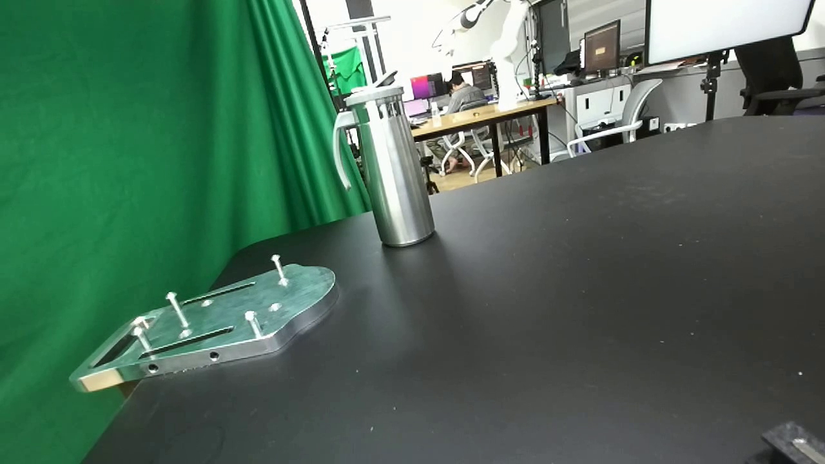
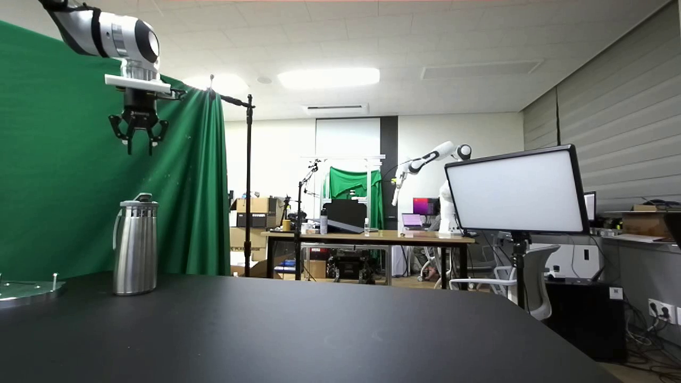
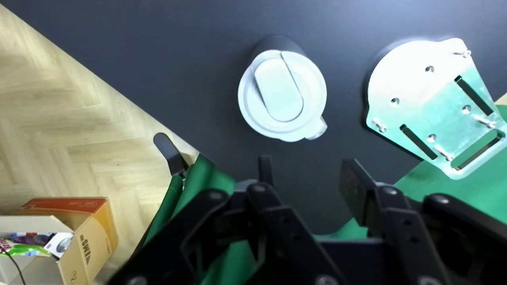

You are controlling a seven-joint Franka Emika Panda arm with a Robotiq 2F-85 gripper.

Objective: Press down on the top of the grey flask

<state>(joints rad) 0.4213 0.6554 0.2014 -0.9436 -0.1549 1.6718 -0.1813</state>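
Observation:
The grey flask stands upright on the black table, a shiny silver cylinder with a matte grey cap and a side handle. It also shows in an exterior view, and the wrist view shows its round lid from above. My gripper hangs pointing down, high above the flask and apart from it. In the wrist view my gripper has its two fingers spread with nothing between them. The flask's lid lies beyond the fingertips in that view.
A green-tinted metal board with upright pegs lies beside the flask near the edge of the black table. A green curtain hangs behind the flask. A light panel stands past the table's far side. A small dark object sits at a corner.

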